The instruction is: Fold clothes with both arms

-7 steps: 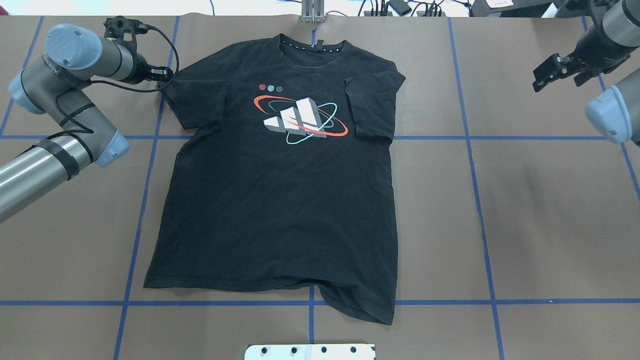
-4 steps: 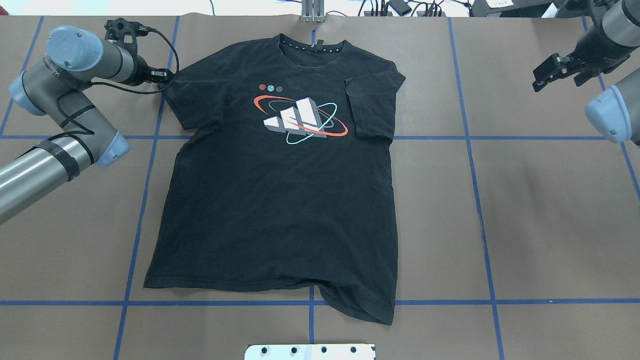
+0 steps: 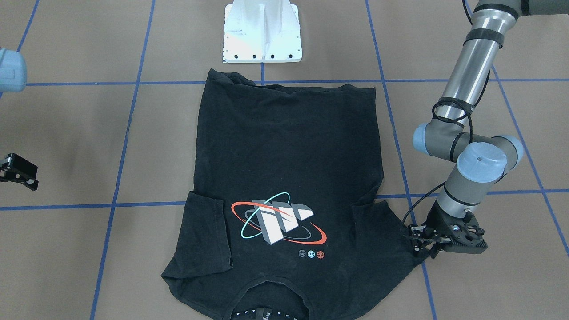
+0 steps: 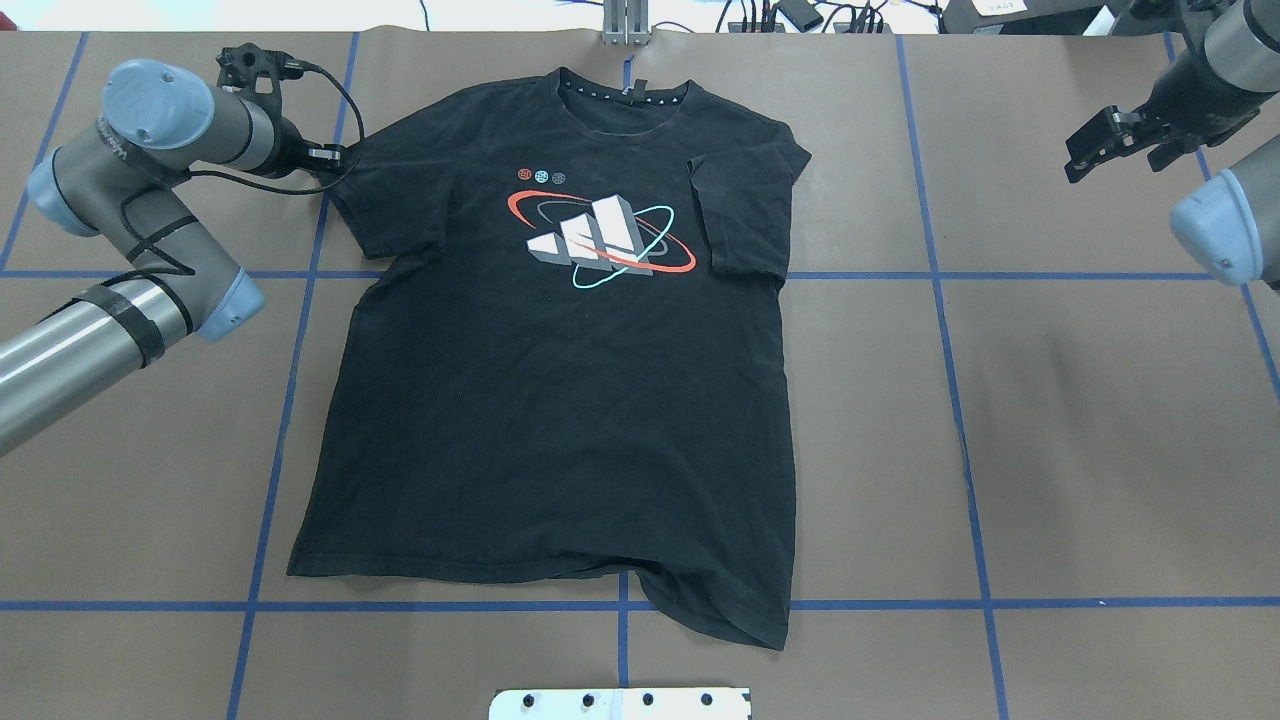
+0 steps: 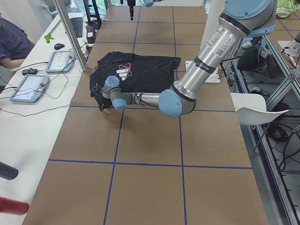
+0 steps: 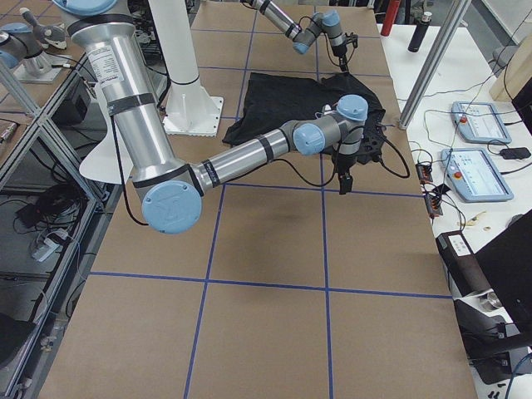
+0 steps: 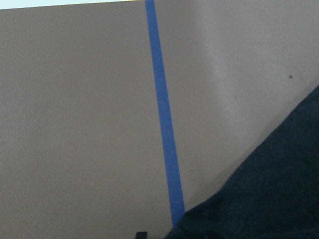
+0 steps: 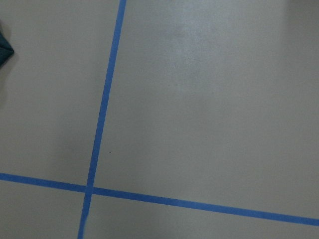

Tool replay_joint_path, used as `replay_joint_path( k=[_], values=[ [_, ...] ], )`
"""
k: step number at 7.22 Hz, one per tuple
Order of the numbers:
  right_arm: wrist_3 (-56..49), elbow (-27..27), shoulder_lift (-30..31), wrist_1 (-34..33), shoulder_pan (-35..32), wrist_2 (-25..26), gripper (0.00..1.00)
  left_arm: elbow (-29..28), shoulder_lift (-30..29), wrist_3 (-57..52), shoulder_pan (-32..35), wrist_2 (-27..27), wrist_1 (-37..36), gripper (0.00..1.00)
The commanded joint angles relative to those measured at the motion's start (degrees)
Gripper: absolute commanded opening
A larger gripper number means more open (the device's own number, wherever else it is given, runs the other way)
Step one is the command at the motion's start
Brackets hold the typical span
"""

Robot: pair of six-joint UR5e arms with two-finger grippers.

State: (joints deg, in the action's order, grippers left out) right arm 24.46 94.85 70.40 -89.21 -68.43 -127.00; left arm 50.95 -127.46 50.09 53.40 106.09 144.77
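free: bare table [image 4: 1100, 420] flanks T-shirt [image 4: 560, 420] | obstacle: left arm [image 4: 160, 120] at sleeve [image 4: 385, 200] edge

no legible words or numbers, T-shirt [image 4: 560, 420] chest logo [image 4: 598, 242] wordless, faint lettering on left arm [image 4: 150, 140] and label on right arm [image 6: 131, 116] unreadable

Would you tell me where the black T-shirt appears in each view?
Front-facing: T-shirt central, collar at bottom.
Overhead: T-shirt central, collar at top.
Exterior left: T-shirt upper middle.
Exterior right: T-shirt upper middle.
Left wrist: T-shirt bottom-right corner.
Right wrist: perhaps the dark sliver, upper-left edge.
Shared landmark: blue tape lines.
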Motion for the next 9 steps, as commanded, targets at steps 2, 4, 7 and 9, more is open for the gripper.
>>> replay_joint_path(
  k=[2, 4, 7, 9],
  values=[
    [0.15, 0.08, 0.00, 0.00, 0.05, 0.00, 0.99, 0.37, 0.02, 0.10, 0.12, 0.17, 0.07, 0.00],
    [0.24, 0.16, -0.09, 0.00, -0.04, -0.09, 0.99, 1.51, -0.07, 0.62, 0.38, 0.26, 0.33, 0.00],
    [0.33, 0.16, -0.09, 0.00, 0.05, -0.09, 0.99, 5.03, -2.77, 15.31, -0.05, 4.21, -0.72, 0.00],
    [0.33, 0.08, -0.18, 0.00, 0.05, -0.09, 0.99, 4.68, -7.69, 27.99, -4.68, 3.78, -2.37, 0.00]
  ],
)
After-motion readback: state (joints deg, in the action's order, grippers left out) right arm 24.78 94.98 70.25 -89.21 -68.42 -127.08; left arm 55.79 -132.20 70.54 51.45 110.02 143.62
